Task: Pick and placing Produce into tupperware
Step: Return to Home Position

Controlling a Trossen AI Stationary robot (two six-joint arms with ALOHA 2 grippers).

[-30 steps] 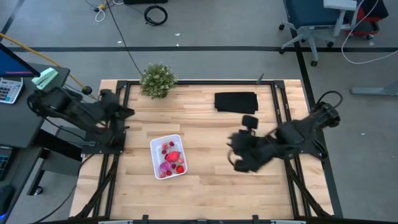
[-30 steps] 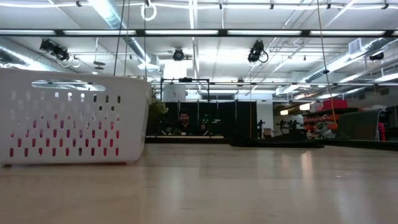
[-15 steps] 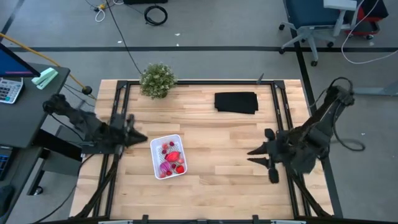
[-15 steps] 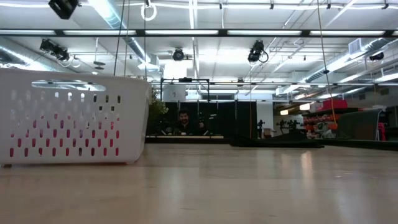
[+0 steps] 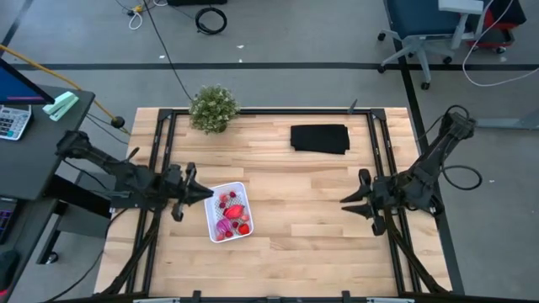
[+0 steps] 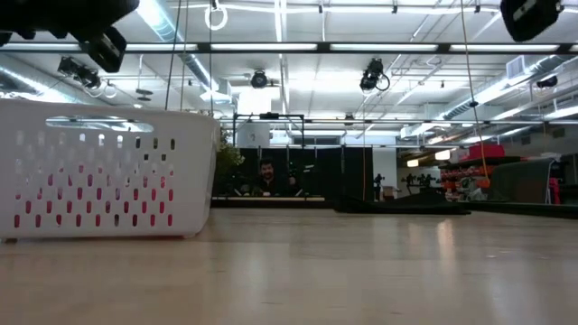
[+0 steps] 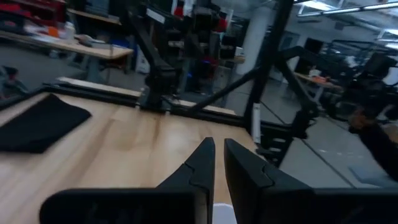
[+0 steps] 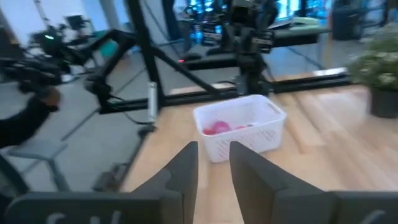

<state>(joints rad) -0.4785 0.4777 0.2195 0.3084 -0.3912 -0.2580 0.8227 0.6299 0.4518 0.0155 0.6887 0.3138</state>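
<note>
White rectangular tupperware (image 5: 208, 212), rounded corners, slotted walls, upright on wooden table (image 5: 295, 185), left of centre, slightly skewed; produce (image 5: 235, 211) inside, small red pieces, one red oblong, one magenta ball

Left gripper (image 7: 218, 149) fills the bottom centre, jaws nearly together with only a thin slit between them. A white sliver (image 7: 222, 215) shows low in that slit, too little to identify. A light wood surface (image 7: 124, 149) stretches ahead. A black cloth (image 7: 36, 122) lies flat on it, off to one side. The right arm (image 7: 157, 74) stands at the far edge among dark frame struts (image 7: 273, 59). Past the surface's edge a person's dark sleeve (image 7: 380, 142) shows. Cluttered workbench (image 7: 87, 46) in the room behind.
</note>
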